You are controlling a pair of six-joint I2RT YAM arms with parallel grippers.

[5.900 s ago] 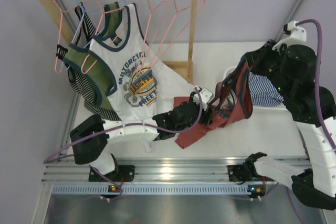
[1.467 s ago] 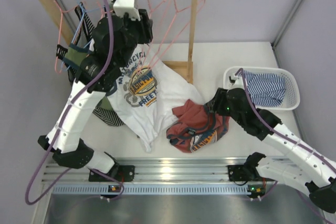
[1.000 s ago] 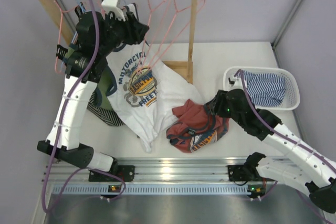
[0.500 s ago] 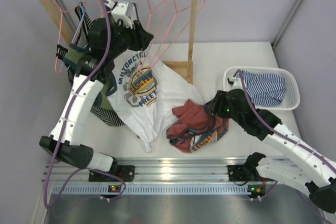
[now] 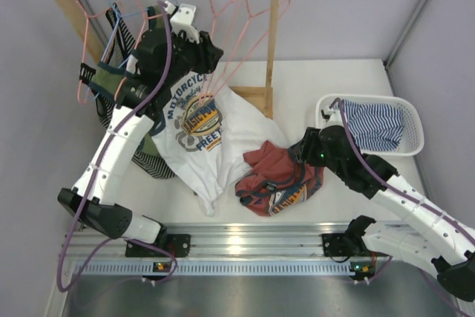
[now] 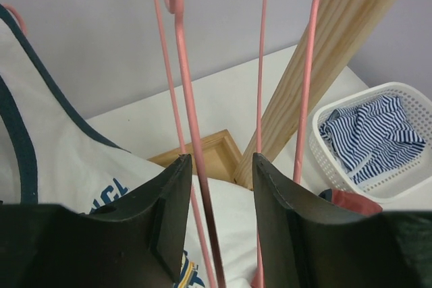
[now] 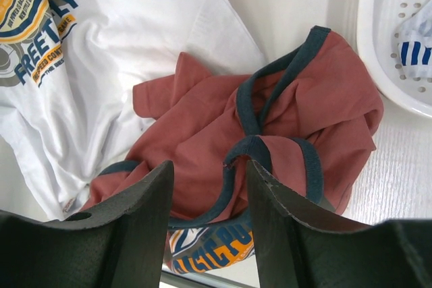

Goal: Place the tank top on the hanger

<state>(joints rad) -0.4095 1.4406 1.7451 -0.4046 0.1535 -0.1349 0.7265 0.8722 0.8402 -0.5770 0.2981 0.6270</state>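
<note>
Behind the bench (image 5: 334, 87) stood a wooden rack (image 5: 273, 35) with several pink hangers on its rail. During the last second and a half the left claw (image 6: 219, 160) had moved a little to the right, and it was now among the hanger wires. Its jaws were apart, a little narrower than a moment before. One hanger (image 6: 183, 65) ran straight through the gap between them, and I could not see either jaw touching the wire. A second pink wire passed just outside the right jaw.

The right claw (image 7: 207, 164) had not moved in that time. It hung with its jaws apart and empty directly above the tank top (image 5: 278, 176). The tank top lay crumpled on the bench under this claw, with one edge against the white printed top (image 5: 215, 131) and the basket (image 5: 371, 98) on the other side.

I judged that the fetching of the hanger was the step in hand and that nothing was gripped yet. The tank top was well apart from the hanger. Closing on such a thin wire would need good centring, because the neighbouring wire could easily be caught too.
</note>
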